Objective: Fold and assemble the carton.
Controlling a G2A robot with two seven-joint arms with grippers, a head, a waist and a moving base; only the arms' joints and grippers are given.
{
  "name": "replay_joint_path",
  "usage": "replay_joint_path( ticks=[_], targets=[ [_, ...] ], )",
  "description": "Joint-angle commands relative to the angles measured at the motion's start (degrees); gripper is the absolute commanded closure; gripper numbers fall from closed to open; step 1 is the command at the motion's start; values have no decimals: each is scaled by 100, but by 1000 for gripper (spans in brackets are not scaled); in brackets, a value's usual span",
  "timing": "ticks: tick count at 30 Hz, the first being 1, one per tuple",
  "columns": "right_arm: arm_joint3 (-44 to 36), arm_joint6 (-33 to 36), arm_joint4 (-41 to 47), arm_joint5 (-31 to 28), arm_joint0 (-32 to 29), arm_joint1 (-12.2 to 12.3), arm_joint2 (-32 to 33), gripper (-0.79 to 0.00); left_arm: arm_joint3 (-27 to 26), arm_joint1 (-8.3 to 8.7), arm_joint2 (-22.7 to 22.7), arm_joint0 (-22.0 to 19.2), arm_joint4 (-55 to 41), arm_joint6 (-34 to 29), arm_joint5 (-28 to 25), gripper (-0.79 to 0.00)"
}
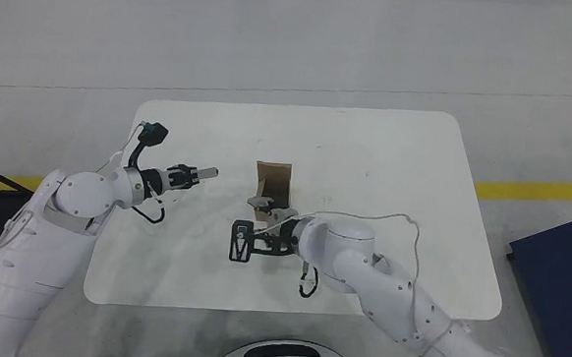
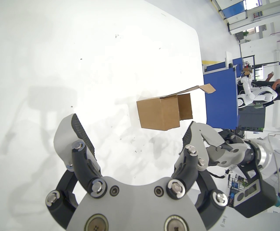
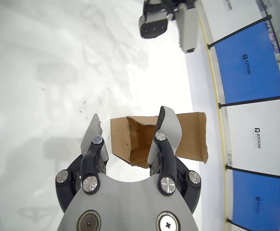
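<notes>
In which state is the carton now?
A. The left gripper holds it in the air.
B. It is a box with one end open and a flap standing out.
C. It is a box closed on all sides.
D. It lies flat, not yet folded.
B: the right wrist view looks through the open end into the hollow carton, a flap stands out beside it, and it sits on the table.

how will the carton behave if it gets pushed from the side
Probably light: the carton is thin brown card, empty inside, so it may slide on the smooth table or tip. Its open flap likely flexes if pressed.
</notes>
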Motion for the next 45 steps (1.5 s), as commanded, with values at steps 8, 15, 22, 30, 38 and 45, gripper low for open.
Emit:
replay_joint_path(
  ticks=[8, 15, 22, 30, 38, 45],
  targets=[
    [494, 2204, 858, -164, 977, -375, -769, -400, -2, 0, 2, -3, 2, -5, -1, -785],
    [926, 2753, 1405, 384, 1585, -449, -1385, -379, -2, 0, 2, -3, 2, -5, -1, -785],
    [720, 2884, 2016, 516, 2033, -424, -1780, -486, -2, 0, 2, -3, 2, -5, -1, -785],
    [576, 3297, 1844, 929, 2045, -314, -1894, -428, -2, 0, 2, -3, 2, -5, -1, -785],
    [758, 3504, 2148, 1136, 2334, -323, -2217, -440, -15, -32, 387, -104, 549, -335, 156, -785],
    [1117, 3753, 2366, 1385, 2542, -475, -2365, -385, 250, -188, 1152, -674, 1082, -765, 412, -785]
  ],
)
